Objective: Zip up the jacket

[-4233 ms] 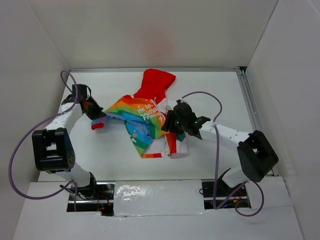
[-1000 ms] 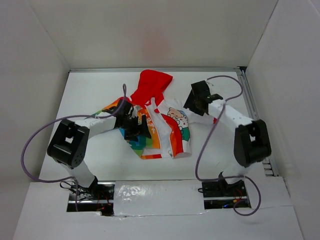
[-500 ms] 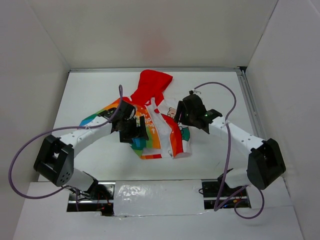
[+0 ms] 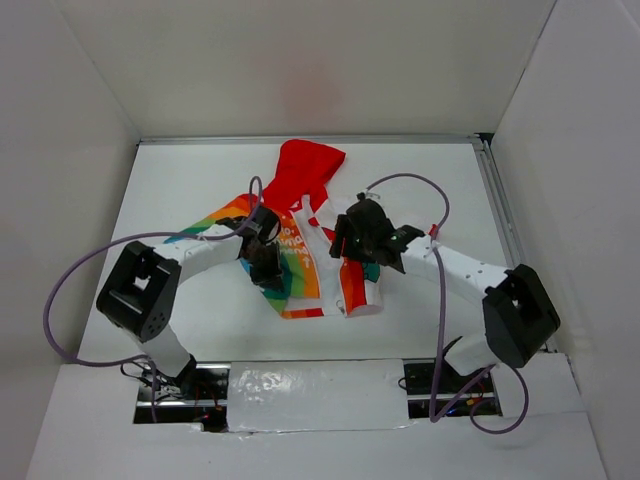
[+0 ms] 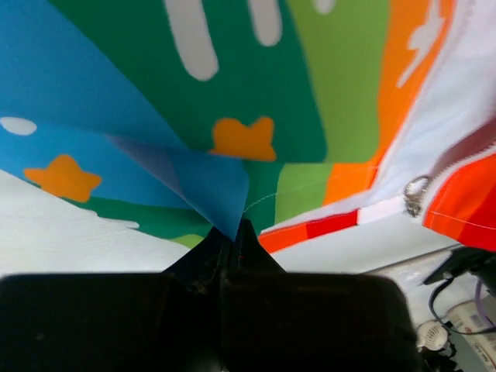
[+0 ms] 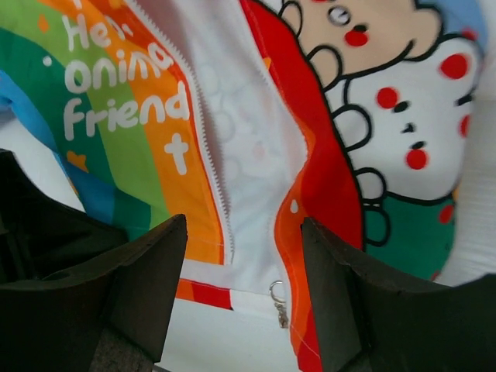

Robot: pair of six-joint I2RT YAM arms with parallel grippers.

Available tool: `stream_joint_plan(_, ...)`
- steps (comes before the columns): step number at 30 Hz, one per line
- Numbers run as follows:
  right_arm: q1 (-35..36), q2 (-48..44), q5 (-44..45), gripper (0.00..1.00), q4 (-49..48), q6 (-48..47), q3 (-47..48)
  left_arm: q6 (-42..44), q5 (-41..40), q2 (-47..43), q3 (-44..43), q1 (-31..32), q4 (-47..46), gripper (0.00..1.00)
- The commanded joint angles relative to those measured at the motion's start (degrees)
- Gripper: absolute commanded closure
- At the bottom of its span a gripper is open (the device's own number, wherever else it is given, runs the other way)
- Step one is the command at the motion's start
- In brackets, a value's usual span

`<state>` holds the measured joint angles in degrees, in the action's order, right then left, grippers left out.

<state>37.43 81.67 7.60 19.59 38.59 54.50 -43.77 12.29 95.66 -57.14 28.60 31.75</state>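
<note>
- My left end effector (image 4: pixel 267 270) stood wide open half a second ago. It is now closed on a fold of the jacket (image 4: pixel 305 262).
- My left elbow has swung in from the near-left corner of the table (image 4: pixel 170 180) and lies closer to the jacket.
- My right end effector (image 4: pixel 345 240) was out past the jacket's right side a second ago. It has moved left and now hangs over the open front, hiding most of the bear print from the overhead camera.
- The right end effector's two fingers (image 6: pixel 136 291) stand well apart, with fabric showing between them and nothing gripped.
- The jacket is still in the middle of the table. Its red hood (image 4: pixel 303 168) points to the far edge and its hem is toward the near edge, with the front unzipped.
- Only the left wrist camera shows the pinch. The closed tips hold a blue fold with an orange star, and the zipper pull (image 5: pixel 416 194) lies off to the right at the hem.
- Only the right wrist camera shows the two rows of zipper teeth (image 6: pixel 211 155) lying apart with white lining between them. It also shows the white lettering on the stripes and the bear print (image 6: pixel 387 101).
- The overhead camera alone shows the whole jacket and both arms.
</note>
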Motion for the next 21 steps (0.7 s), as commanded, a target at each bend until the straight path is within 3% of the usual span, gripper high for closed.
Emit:
stream_joint_plan(1, 1.6, 4.3, -3.6, 0.32, -5.3, 1.7, -1.0, -0.5, 0.6, -3.1, -3.7, 0.3, 2.2, 1.0)
stream_joint_plan(10, 0.5, 15.5, -4.5, 0.34, -4.4, 7.8, 1.5, -5.4, -0.3, -24.6, 7.0, 3.2, 11.6, 1.0)
stream_joint_plan(18, -4.4, 21.7, -3.5, 0.34, -1.2, 10.2, 6.9, -13.5, 1.8, -32.5, 15.2, 4.2, 16.3, 0.99)
stream_joint_plan(19, -4.6, 21.9, -2.8, 0.34, -0.9, 10.1, 7.5, -14.9, 1.0, -32.6, 15.0, 4.8, 17.8, 0.94)
stream_joint_plan(20, -4.8, 22.0, -2.6, 0.34, -0.2, 9.5, 8.2, -16.0, -0.6, -32.5, 14.7, 5.1, 19.0, 0.82)
stream_joint_plan(21, -4.8, 21.9, -2.4, 0.34, -0.1, 9.0, 9.0, -17.4, -1.1, -32.4, 13.9, 5.4, 20.7, 0.18)
